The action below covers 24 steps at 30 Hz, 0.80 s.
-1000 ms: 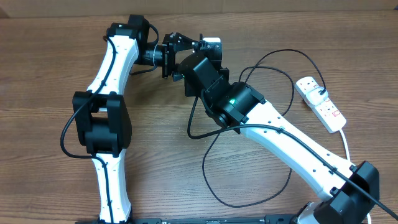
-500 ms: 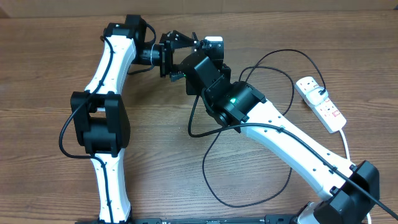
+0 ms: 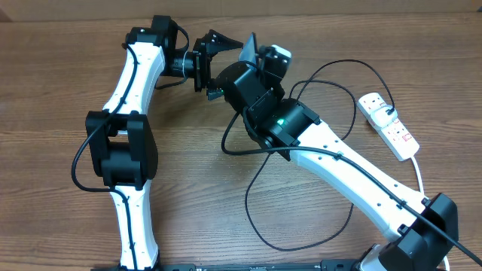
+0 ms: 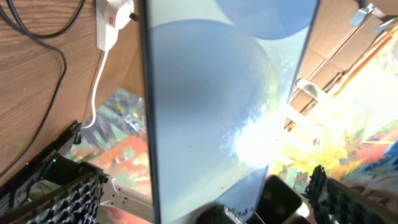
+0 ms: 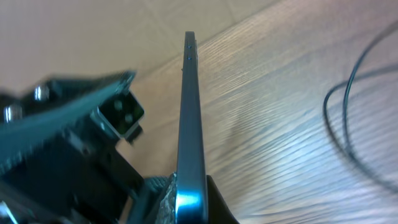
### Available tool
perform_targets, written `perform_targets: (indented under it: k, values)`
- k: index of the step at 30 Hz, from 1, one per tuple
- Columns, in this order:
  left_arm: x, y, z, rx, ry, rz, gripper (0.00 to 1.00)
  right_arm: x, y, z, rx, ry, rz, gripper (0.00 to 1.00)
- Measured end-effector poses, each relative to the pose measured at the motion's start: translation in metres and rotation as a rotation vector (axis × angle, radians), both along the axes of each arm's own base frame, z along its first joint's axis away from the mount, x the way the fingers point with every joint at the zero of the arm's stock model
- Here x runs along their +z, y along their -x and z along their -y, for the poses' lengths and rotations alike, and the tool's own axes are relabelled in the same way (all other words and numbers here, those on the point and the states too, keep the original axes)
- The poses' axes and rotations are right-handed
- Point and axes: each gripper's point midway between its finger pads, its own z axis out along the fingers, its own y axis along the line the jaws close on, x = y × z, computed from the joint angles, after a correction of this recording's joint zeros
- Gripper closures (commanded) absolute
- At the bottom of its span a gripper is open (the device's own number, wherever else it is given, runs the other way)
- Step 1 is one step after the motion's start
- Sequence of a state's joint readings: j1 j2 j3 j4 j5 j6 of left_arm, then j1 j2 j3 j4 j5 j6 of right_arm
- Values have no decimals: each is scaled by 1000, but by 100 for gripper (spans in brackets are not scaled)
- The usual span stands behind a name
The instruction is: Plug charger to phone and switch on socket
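The phone (image 3: 248, 45) is off the table, tilted up on edge. My right gripper (image 3: 263, 62) is shut on its lower end; in the right wrist view the phone (image 5: 189, 112) stands edge-on between the jaws (image 5: 189, 200). My left gripper (image 3: 224, 41) is open beside it. In the left wrist view its fingers (image 4: 205, 205) spread wide on either side of the phone's pale blue screen (image 4: 217, 93). The charger cable (image 3: 247, 203) loops over the table under the right arm. Its connector tip is not visible. The socket (image 3: 388, 124) lies at the far right.
The socket's thick white cord (image 3: 419, 169) runs down the right edge. The socket (image 4: 112, 22) and black cable (image 4: 64, 62) also show in the left wrist view, and the cable in the right wrist view (image 5: 328, 109). Wooden table (image 3: 60, 90) all round.
The phone, already off the table, tilted up on edge in my right gripper. The cable loop near the right arm stayed put. My left gripper stayed close by and opened wide.
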State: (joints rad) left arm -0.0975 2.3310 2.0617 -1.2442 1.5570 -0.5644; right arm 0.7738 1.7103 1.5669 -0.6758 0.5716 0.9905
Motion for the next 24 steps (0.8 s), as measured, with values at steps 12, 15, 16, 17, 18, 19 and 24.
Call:
perform_targets:
  k: [12, 15, 16, 17, 18, 19, 24]
  values:
    - [0, -3, 0, 1, -1, -9, 8, -3, 4, -10, -336, -538, -81, 96]
    - [0, -4, 0, 1, -2, -19, 18, -4, 6, -17, -371, -640, -120, 96]
    - [0, -4, 0, 1, -2, -26, 19, -4, 6, -19, -376, -662, -125, 96]
    - [1, -4, 0, 1, -3, -36, 20, -3, 6, -21, -380, -683, -130, 96]
    - [0, -4, 0, 1, -4, -40, 20, -2, 5, -23, -384, -700, -132, 96]
    - [1, -4, 0, 1, -4, -44, 23, -2, 5, -24, -388, -714, -134, 96]
    - [1, -4, 0, 2, -8, -83, 34, -2, 5, -26, -422, -777, -150, 96]
